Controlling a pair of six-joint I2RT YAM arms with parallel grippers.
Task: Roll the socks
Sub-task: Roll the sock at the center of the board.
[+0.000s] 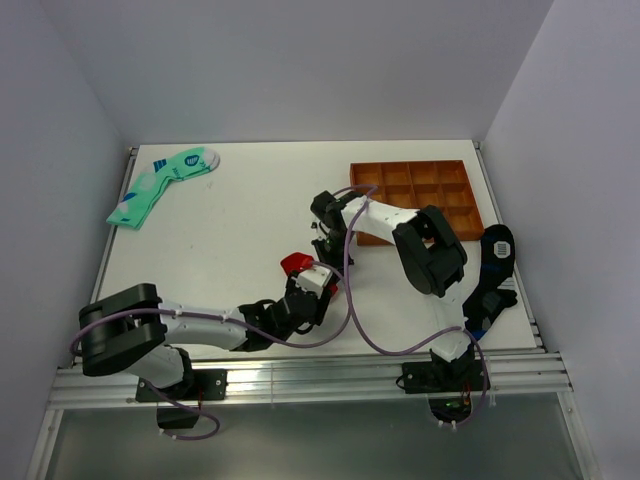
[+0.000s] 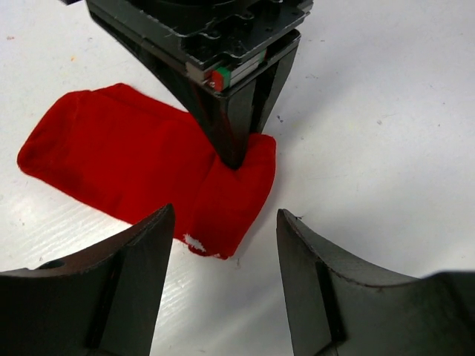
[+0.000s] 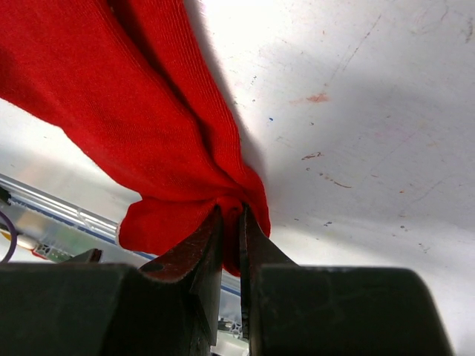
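White tabletop (image 2: 386, 111), soft limp socks (image 2: 126, 159): right gripper (image 3: 231, 216) pinches the bunched fold, left gripper (image 2: 223, 222) open, best taking the thick folded end.

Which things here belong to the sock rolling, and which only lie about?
Job: red socks; right hand, pinching them; left hand, open beside them.
Lying about: green sock; black sock; tray.

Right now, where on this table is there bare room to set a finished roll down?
Bare table between the mint-green sock and the brown tray, and from that sock to the left arm. Crowded: the centre, where the left end effector and right end effector meet at the red socks, and the right edge by the black sock.
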